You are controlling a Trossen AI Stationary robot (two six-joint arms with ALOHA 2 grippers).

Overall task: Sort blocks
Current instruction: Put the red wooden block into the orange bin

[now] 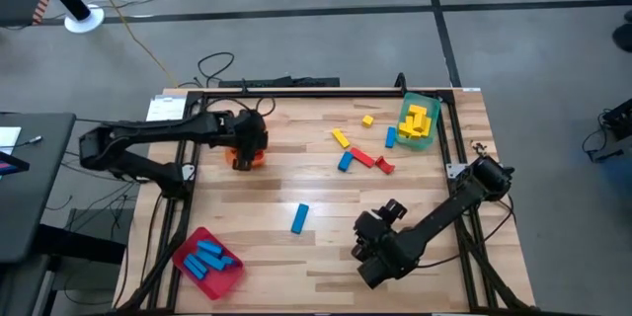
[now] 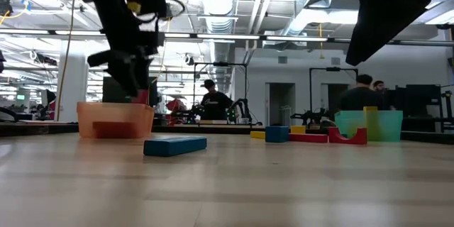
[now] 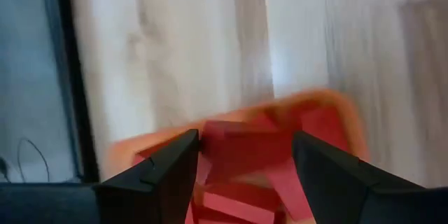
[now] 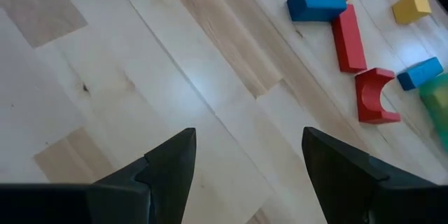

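My left gripper hangs open over the orange tray, which holds red blocks. One red block shows in the gap between its fingers, just above the tray. My right gripper is open over bare wood near the table's near right part, touching nothing. Loose blocks lie flat on the table: a blue bar, a blue one beside a red bar and a red arch, plus yellow ones. My left gripper points down over the orange tray with a red block between its fingers. Whether the fingers touch that block, I cannot tell.
A red tray with blue blocks sits at the near left corner. A green tray with yellow blocks sits at the far right. A dark frame runs round the table. People stand in the room behind.
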